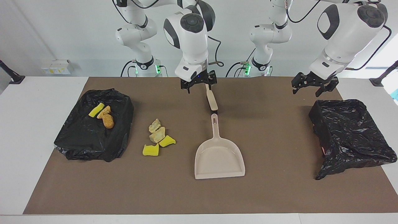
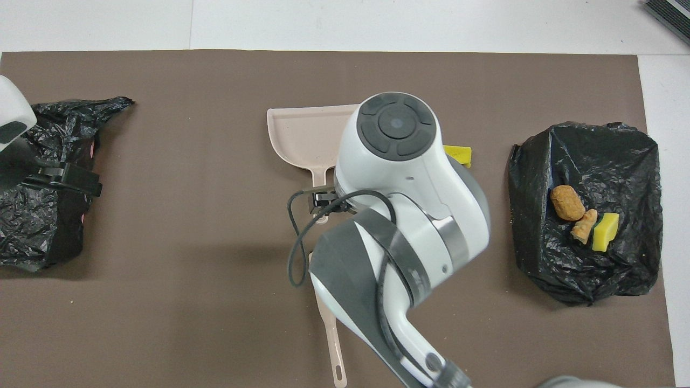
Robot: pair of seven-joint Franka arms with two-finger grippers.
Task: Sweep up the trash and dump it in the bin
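The table (image 1: 37, 140) carries a brown mat (image 1: 279, 193), dustpan (image 1: 219, 158), trash (image 1: 157, 137) and two bin bags (image 1: 93, 137).

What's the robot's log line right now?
right gripper: open, raised, empty | left gripper: open, moving | dustpan: on mat, unheld | trash: four loose

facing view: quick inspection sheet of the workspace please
surface: brown mat on a white table
job's things: dustpan flat mid-mat; four loose scraps beside it; three scraps in the black bag; beige handle nearer the robots than the dustpan
clutter: second bag at the left arm's end
grippers: right gripper open, raised over the handle; left gripper open, over the second bag
cables: black cable loops off the right wrist
surroundings: white box by the wall
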